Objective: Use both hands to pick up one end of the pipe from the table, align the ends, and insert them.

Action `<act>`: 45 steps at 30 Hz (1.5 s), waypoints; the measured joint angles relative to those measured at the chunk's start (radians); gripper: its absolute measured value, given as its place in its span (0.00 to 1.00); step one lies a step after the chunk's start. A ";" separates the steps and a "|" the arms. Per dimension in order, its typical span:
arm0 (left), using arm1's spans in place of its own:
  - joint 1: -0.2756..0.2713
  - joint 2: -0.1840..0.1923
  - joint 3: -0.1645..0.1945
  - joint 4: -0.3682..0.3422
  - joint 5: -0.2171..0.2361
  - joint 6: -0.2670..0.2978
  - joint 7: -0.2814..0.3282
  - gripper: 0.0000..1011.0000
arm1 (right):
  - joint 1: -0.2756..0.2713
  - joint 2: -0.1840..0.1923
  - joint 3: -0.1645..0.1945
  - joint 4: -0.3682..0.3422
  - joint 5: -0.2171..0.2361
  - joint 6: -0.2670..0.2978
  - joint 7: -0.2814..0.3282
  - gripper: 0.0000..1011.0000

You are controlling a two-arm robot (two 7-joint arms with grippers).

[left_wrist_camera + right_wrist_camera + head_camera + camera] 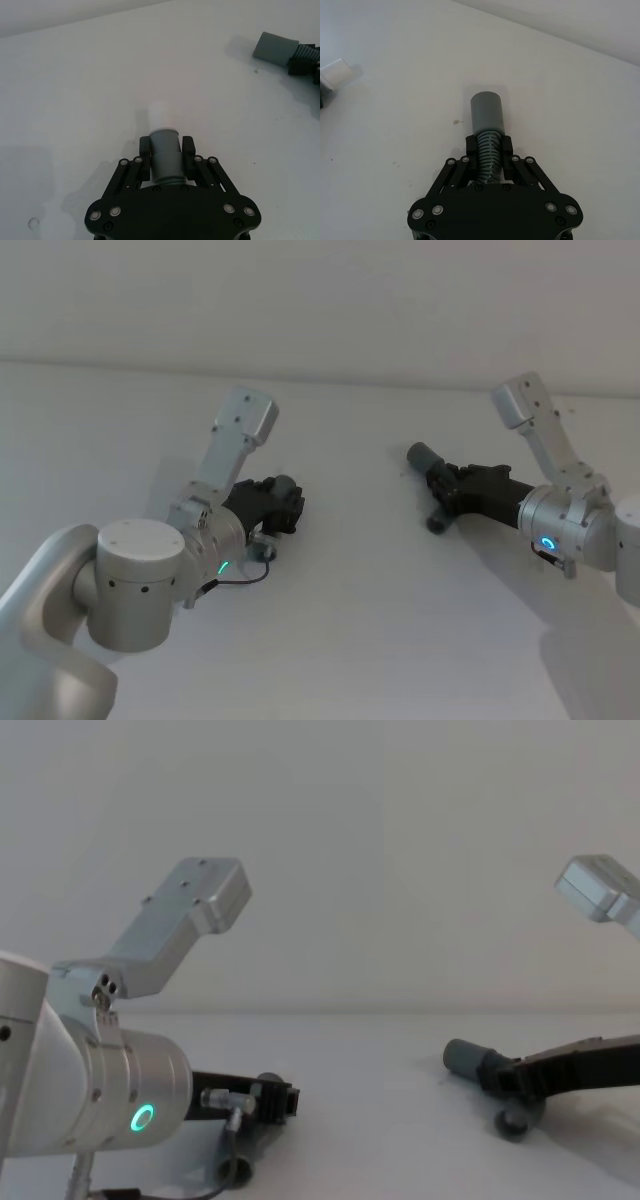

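The left gripper (pixel 166 150) has its fingers (pixel 145 151) closed on the grey barrel of the bent piece (pixel 165 160), one pad on each side. The white tip (pixel 161 114) sticks out straight ahead of the fingertips, low over the table (pixel 75 100), where it throws a faint shadow. The right gripper (pixel 489 146) grips the elbow (pixel 487 160) in the same way, its fingers (pixel 507 147) pinched on the ribbed stretch and the smooth grey collar (pixel 487 112) projecting past the fingertips. In the chest view the elbow's other end hangs below the right fingers, down at the table; whether it touches cannot be told. The two ends are well apart. From the left wrist, the collar lies far beyond the left fingers and off to one side, and from the right wrist the white tip shows far off to the side. In the head view both grippers angle inward and away from the robot, with bare table between them. Behind the left fingers a green ring (pixel 222 567) glows on the left arm, and the right arm carries a blue light (pixel 547 543).
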 joint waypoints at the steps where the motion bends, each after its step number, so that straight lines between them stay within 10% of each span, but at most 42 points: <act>1: -0.002 0.004 0.004 0.000 0.005 -0.003 -0.003 0.37 | -0.001 0.001 0.000 0.000 -0.001 -0.006 0.000 0.26; 17: -0.039 0.085 0.065 -0.013 0.101 -0.111 -0.045 0.37 | -0.027 0.037 0.005 -0.019 -0.049 -0.149 -0.005 0.24; 45: -0.187 0.289 0.221 -0.015 0.392 -0.441 -0.161 0.37 | -0.056 0.190 0.012 -0.036 -0.222 -0.659 0.046 0.20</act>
